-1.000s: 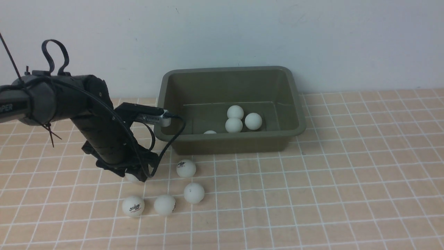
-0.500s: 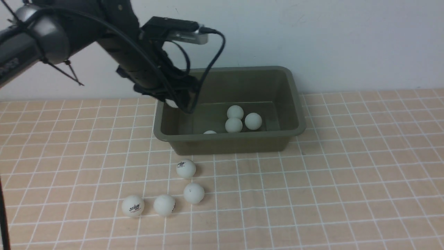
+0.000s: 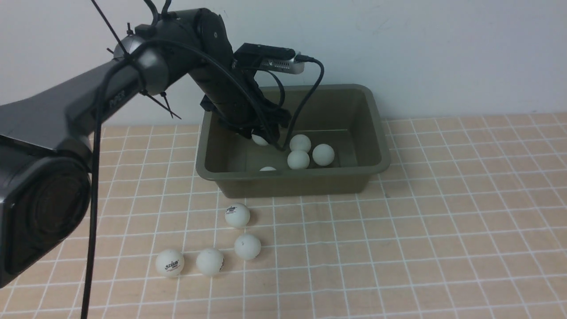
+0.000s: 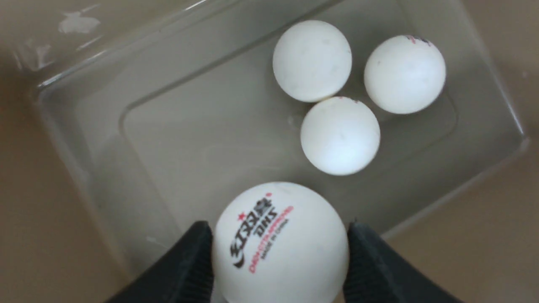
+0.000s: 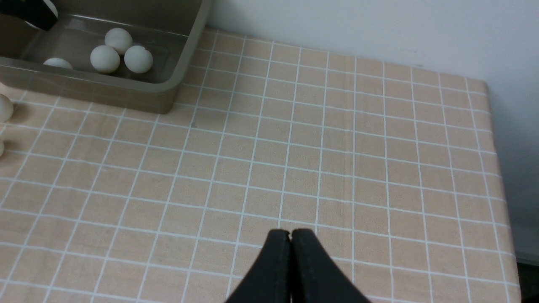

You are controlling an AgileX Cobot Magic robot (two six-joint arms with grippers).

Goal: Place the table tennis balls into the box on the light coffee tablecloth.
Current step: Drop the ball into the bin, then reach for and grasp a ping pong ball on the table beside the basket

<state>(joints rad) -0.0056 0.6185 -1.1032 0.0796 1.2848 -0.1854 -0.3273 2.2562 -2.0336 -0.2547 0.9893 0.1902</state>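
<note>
Where the small matte white table tennis ball with the black-and-red printed logo hangs: over the floor of the box, toward its 10 o'clock corner in the front view, clear of the other balls.
Left fingers: two black fingers grasping that ball on opposite sides, with the logo turned to the wrist camera.
Box: a rectangular olive-green plastic tub with rounded corners and a flared rim, standing at 12 o'clock on the cloth with its far side close to the wall.
Balls in the box: three white balls bunched together near the middle of the floor. A fourth sits by the 6 o'clock wall, mostly hidden behind the near rim.
Balls on the cloth: four white balls at 7 o'clock from the box. One is nearest the tub and one is just beyond it. Two more lie farther out, the last showing a black logo.
Tablecloth: peach-beige cloth with a grid of thin white lines, covering the surface.
Left arm: black, reaching in from 9 o'clock over the tub's rim.
Right fingers: black, clenched together with nothing between them, above the grid cloth and well apart from the box.
</note>
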